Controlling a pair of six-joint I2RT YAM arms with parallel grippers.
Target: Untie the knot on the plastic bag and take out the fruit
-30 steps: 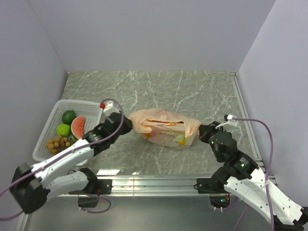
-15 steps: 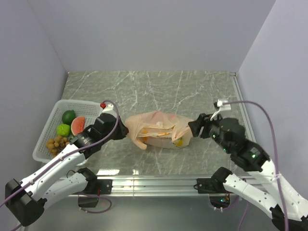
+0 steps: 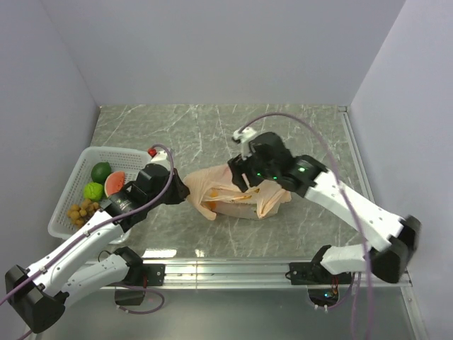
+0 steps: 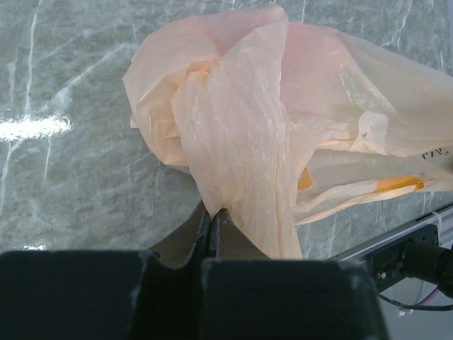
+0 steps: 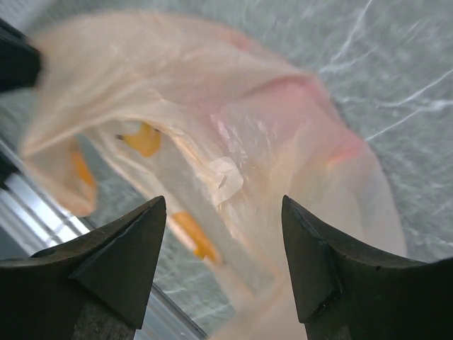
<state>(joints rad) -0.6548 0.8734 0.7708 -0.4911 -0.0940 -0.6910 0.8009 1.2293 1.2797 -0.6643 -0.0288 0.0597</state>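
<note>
Left gripper (image 4: 210, 212) pinches the crinkly translucent peach plastic bag (image 4: 283, 127); right gripper (image 5: 223, 219) hangs spread above it

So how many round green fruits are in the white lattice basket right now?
2. One darker round green fruit lies toward the back of the white lattice basket; a brighter round green fruit sits just in front of it, beside the red watermelon slice. More may be hidden.

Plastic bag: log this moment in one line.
plastic bag: on table, fruit inside | left pincer: shut on bag's left end | right pincer: open above bag | basket: left
</note>
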